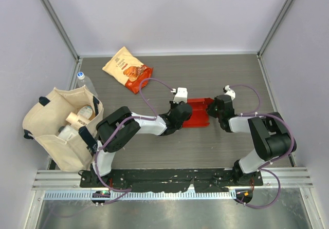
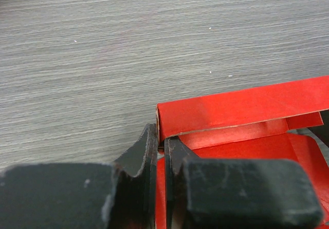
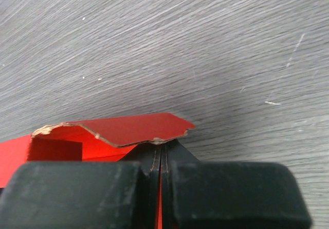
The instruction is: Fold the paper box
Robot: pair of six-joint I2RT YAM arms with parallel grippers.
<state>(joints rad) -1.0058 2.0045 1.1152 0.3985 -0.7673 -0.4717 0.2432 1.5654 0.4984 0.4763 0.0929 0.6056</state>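
Top external view: the paper box [image 1: 197, 113], a small bright red cardboard piece, lies on the grey tabletop [image 1: 169, 82] near its middle, in front of both arm bases. It sits directly between the two arms. The left fingers [image 1: 185, 114] meet its left edge and the right fingers [image 1: 211, 108] meet its upper right corner, so both arms reach it equally and face each other across it. The line between the two grips runs side to side across the tabletop.

Left wrist view: the left fingers [image 2: 146, 149] are drawn nearly together, with only a thin sliver of red card showing between them. They look clamped on the box's edge at a corner. From that corner a raised red wall of the paper box [image 2: 241, 108] runs away to the right, standing up off the tabletop [image 2: 103, 59]. The box's flat red floor and a lower inner flap lie in front of the wall.

Right wrist view: the right fingers [image 3: 146, 156] are pressed together on a thin strip of red card. Just above their tips a flap of the paper box [image 3: 128, 129] leans over, tilted and not yet flat, its rim slightly ragged. The rest of the box extends left from the fingers.

Judgement: the next fold likely depends on one arm anchoring its side while the other swings its flap inward, toward its partner.
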